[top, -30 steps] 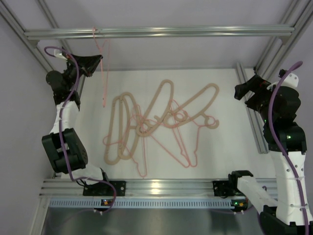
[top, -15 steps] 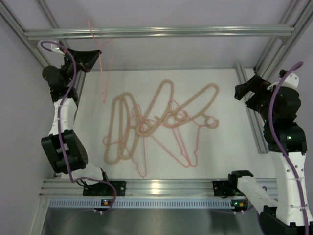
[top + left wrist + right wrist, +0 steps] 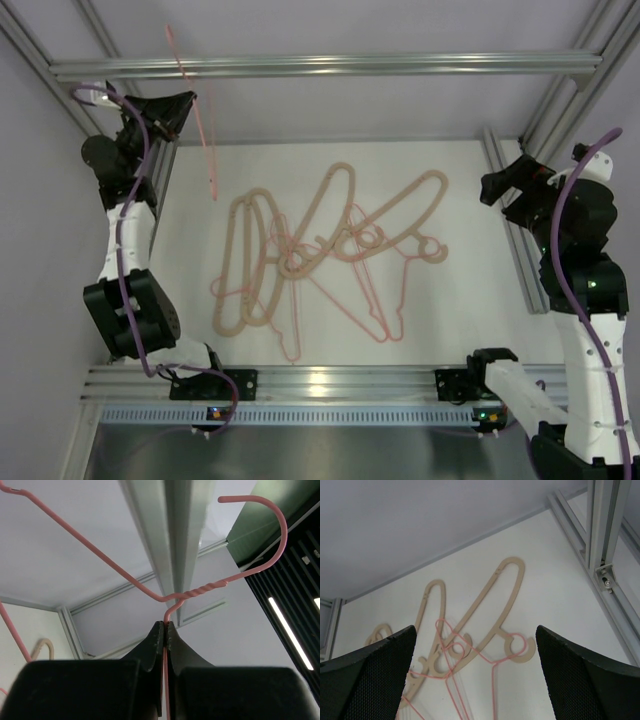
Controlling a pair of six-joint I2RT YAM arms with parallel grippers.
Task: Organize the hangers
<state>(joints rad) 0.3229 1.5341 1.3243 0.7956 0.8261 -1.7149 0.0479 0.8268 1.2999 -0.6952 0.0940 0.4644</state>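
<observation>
Beige and pink hangers (image 3: 300,262) lie tangled in the middle of the white tabletop (image 3: 460,310). The right hand (image 3: 475,680) gapes wide and empty beside them. The left hand (image 3: 164,627), pinched shut, holds one pink wire hanger (image 3: 205,587) up near the overhead aluminium rail (image 3: 400,65), with the lavender wall (image 3: 400,110) behind.

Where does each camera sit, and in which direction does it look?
Top external: fixed above, behind both arms, which show; looks down at the table.
Left wrist: faces up at the rail; shut left end effector pinches pink hanger.
Right wrist: faces down at beige hangers; open fingers show.
Shared: top and left wrist show that pink hanger.
</observation>
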